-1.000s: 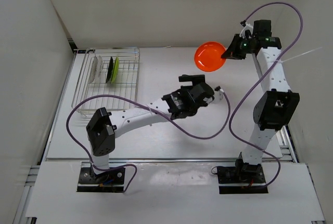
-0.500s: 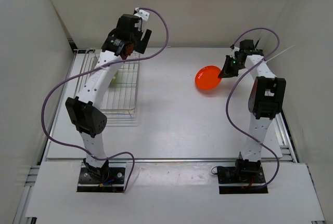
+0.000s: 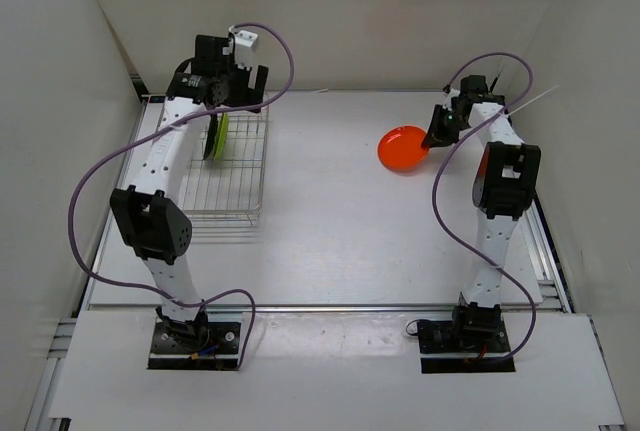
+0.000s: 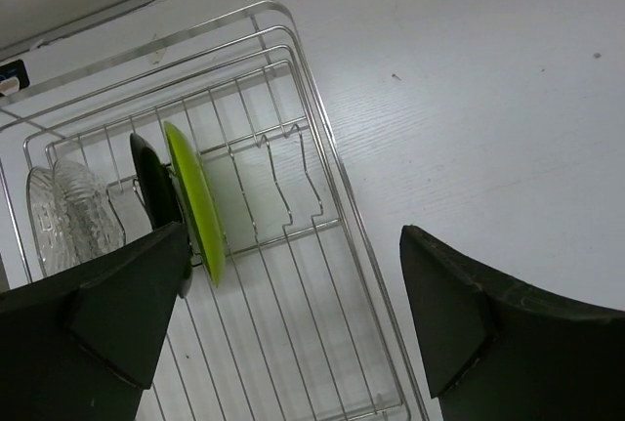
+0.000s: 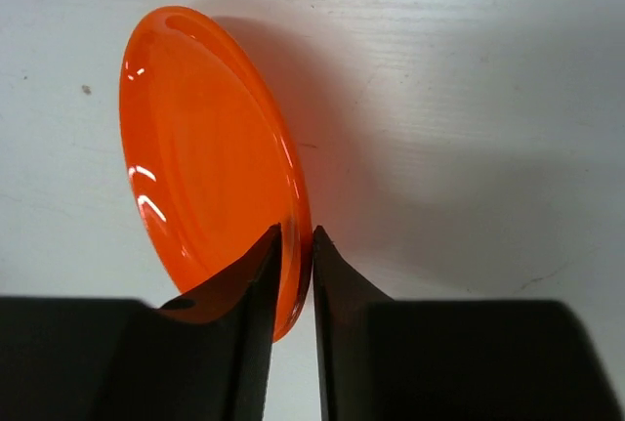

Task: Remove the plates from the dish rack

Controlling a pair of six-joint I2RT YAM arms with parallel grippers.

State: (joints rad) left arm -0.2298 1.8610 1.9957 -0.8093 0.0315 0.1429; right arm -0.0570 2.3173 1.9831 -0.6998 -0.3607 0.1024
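Left claw (image 4: 293,241) spread wide over wire rack (image 4: 323,150). Green plate (image 4: 196,198), black plate (image 4: 153,175) and ribbed clear plate (image 4: 72,218) stand upright by its left finger. Right claw (image 5: 296,236) sits narrow astride the rim of the glossy orange plate (image 5: 195,147); cannot tell if pinching.

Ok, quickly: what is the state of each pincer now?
Left pincer: open, holding nothing.
Right pincer: opening, astride the orange plate rim.

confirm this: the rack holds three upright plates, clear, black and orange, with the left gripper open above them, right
Not quite: the third plate in the dish rack is the lime green plate, not orange. The left wrist view shows it upright beside the black plate and clear plate, left gripper open above. The orange plate is on the table.
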